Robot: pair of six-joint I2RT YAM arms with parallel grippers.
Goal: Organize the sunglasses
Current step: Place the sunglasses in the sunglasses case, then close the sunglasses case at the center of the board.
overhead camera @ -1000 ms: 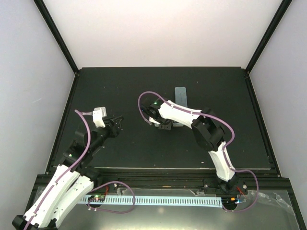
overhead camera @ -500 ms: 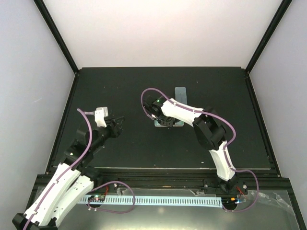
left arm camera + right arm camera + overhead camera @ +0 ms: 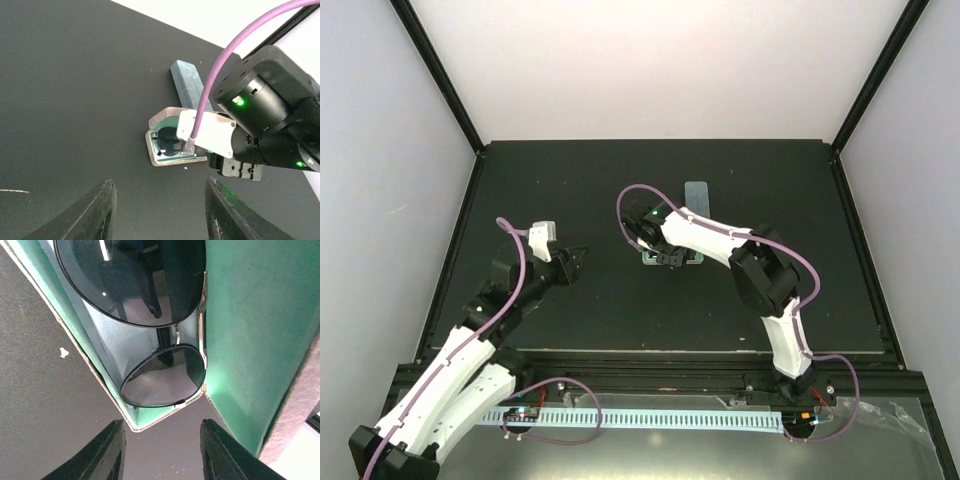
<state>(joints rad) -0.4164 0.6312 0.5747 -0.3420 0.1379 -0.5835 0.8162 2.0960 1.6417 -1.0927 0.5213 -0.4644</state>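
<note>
Sunglasses (image 3: 162,377) lie in open case (image 3: 240,340); right end effector (image 3: 162,442) points down above them, parted, empty.

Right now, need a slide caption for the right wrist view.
Right gripper open above dark-lensed sunglasses lying in the green-lined case.

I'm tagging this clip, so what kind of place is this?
Likely a robot test cell: black table walled by plain white panels, with a left arm and right arm bolted at its near edge.
</note>
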